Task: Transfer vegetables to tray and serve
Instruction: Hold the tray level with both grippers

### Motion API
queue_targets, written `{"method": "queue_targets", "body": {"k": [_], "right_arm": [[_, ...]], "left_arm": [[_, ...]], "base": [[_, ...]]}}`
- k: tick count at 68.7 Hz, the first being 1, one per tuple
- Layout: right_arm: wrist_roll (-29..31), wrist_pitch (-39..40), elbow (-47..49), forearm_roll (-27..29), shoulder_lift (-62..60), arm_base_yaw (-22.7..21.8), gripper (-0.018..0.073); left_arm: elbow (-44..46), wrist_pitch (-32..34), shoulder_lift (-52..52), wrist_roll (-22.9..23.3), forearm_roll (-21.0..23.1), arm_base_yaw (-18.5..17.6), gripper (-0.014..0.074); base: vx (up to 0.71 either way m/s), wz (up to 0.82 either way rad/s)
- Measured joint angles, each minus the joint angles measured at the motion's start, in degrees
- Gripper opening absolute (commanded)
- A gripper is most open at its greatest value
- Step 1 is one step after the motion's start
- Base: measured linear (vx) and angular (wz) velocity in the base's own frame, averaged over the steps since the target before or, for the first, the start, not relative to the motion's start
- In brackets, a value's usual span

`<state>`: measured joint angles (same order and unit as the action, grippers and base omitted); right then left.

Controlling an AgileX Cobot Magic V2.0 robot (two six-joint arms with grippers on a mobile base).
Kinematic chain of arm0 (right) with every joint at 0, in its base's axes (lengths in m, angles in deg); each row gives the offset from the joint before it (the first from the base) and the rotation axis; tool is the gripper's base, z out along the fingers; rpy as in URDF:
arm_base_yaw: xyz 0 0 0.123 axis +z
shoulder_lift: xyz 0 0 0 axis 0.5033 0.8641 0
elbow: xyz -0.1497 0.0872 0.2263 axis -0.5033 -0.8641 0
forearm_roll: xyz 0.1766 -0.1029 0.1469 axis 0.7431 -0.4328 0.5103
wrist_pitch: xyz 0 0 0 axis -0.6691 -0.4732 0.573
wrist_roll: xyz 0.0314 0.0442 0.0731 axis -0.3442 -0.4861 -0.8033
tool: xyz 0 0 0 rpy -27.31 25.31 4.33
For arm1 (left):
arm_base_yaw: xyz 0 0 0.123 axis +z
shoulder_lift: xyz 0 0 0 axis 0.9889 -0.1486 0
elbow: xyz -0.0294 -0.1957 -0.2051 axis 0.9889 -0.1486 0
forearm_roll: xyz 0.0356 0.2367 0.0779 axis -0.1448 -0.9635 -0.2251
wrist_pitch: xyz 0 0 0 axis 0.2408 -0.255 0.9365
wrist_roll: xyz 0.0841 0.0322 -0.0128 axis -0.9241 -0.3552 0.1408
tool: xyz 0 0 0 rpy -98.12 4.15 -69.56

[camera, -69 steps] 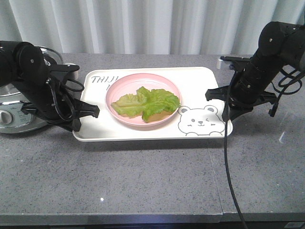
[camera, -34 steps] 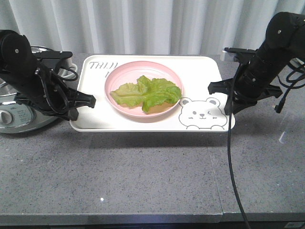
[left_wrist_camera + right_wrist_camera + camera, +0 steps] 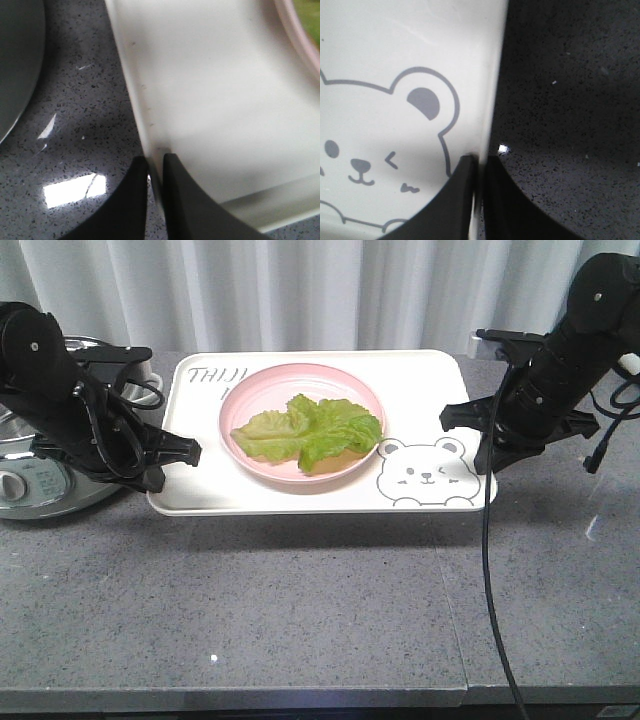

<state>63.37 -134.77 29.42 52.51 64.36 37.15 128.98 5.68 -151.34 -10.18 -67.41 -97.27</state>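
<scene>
Left gripper (image 3: 155, 159): jaws narrow, clamped on the left rim of the tray (image 3: 300, 495). Right gripper (image 3: 480, 159): jaws narrow, clamped on the right rim. The tray is over the far middle of the grey speckled countertop (image 3: 300, 600), in front of a pale curtain (image 3: 300, 290). On the tray, a pink plate (image 3: 250, 400) holds the vegetables (image 3: 310, 432). A silver cooker (image 3: 30, 480) stands at the countertop's left edge.

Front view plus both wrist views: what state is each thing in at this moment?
Tray: gripped at both short edges, apparently raised slightly off the counter.
Pink plate: upright on the tray, loaded.
Vegetables: limp, piled on the plate.
Left gripper: shut on the tray's left rim.
Right gripper: shut on the tray's right rim.
Cooker: partly hidden; open or closed unclear.
</scene>
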Motion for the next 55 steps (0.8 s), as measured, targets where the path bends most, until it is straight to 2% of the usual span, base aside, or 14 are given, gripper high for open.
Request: {"method": "queue_targets", "body": {"k": [55], "right_arm": [[0.0, 0.0, 0.0, 0.0, 0.0, 0.0, -0.0004]], "left_arm": [[0.0, 0.0, 0.0, 0.0, 0.0, 0.0, -0.0008]], "base": [[0.0, 0.0]]}}
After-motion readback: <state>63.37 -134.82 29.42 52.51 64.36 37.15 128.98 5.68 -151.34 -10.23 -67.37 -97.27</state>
